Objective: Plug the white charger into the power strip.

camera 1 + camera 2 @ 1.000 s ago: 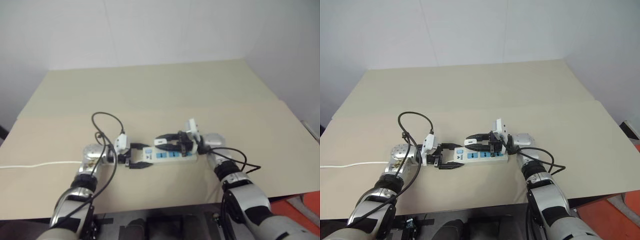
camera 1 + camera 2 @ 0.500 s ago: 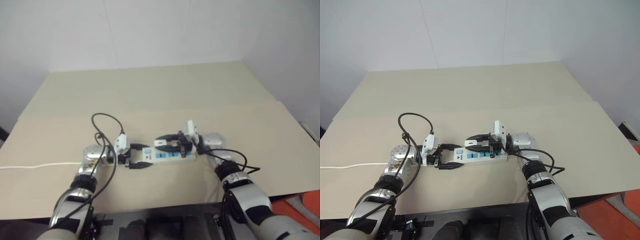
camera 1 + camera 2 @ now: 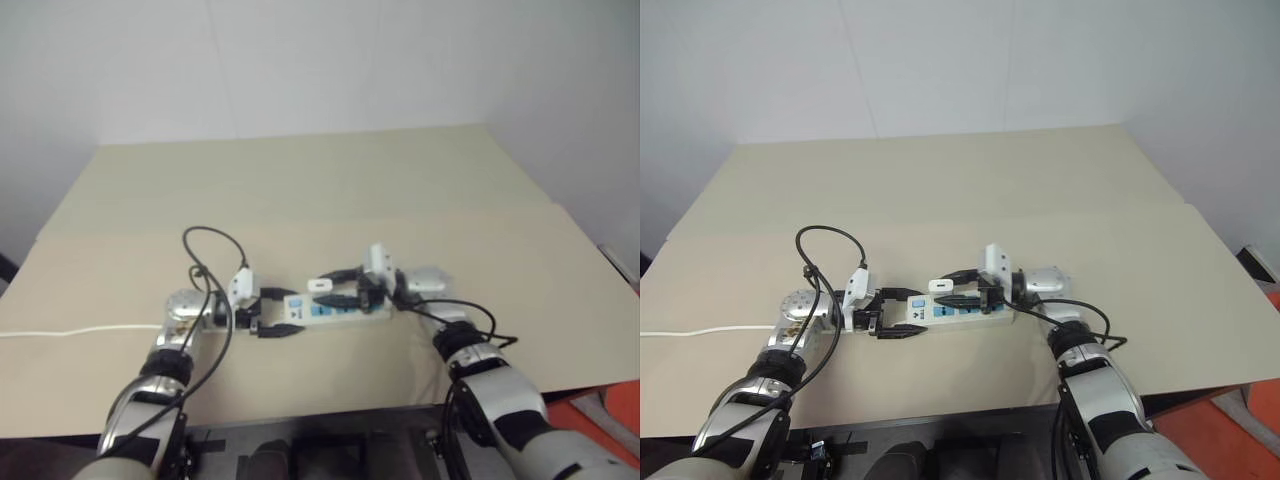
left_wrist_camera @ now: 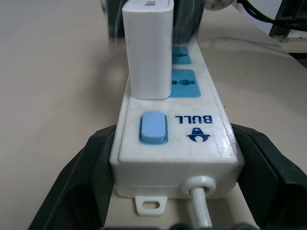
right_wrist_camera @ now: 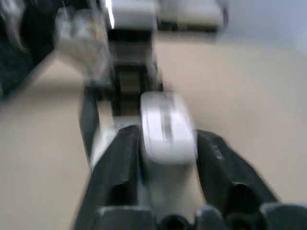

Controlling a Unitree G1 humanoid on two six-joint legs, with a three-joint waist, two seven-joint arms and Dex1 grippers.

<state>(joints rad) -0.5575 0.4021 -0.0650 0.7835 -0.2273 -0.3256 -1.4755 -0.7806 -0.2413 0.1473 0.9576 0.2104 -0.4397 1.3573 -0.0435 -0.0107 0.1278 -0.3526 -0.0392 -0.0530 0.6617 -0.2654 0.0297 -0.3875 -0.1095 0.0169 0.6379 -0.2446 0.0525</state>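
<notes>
The table (image 3: pixel 300 190) has lots of bare room toward its far edge and toward both far corners. Near the front edge, the power strip (image 3: pixel 340 309) lies in the way, with the white charger (image 4: pixel 147 48) standing up on it. The left gripper (image 3: pixel 268 312) blocks one end, the right gripper (image 3: pixel 335 286) the other. A thin cord (image 3: pixel 70 330) runs to the left edge.
</notes>
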